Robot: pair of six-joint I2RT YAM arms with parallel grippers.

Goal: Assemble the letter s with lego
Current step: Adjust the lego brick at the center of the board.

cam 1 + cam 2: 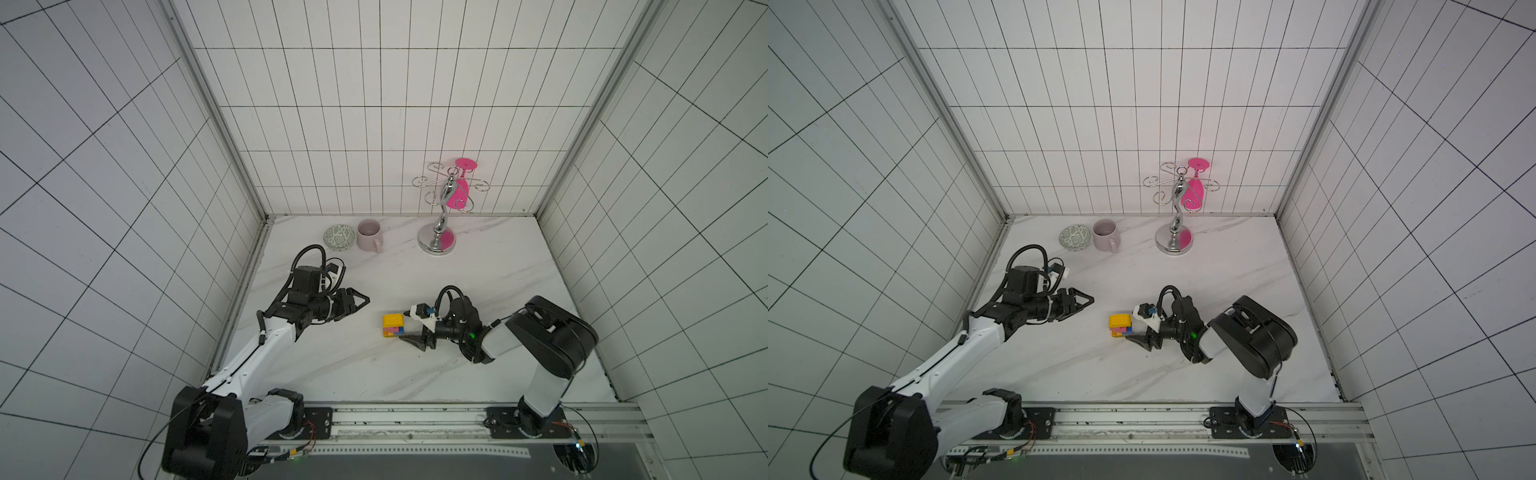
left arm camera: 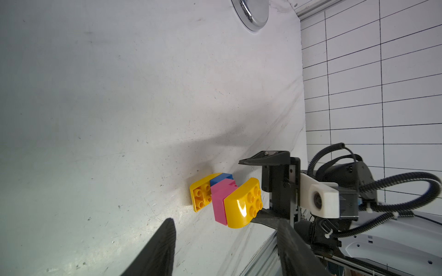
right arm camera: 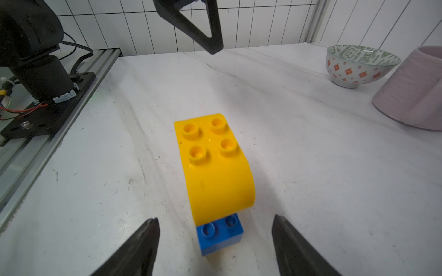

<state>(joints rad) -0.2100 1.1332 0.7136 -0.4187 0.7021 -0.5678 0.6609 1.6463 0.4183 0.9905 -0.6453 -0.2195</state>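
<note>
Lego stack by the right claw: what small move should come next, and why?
Probably draw the right gripper straight back. The letter s stands joined on the table, and the jaws are open, clear of it.

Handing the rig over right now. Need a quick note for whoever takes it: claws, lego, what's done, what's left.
Left claw: open, empty, off to one side.
Right claw: open, jaws either side of the letter s, not gripping.
Lego: yellow, pink and blue pieces joined in one cluster, standing free on the table.
Done: assembly looks complete.
Left: probably just back the right claw away without tipping it, then verify the shape.
</note>
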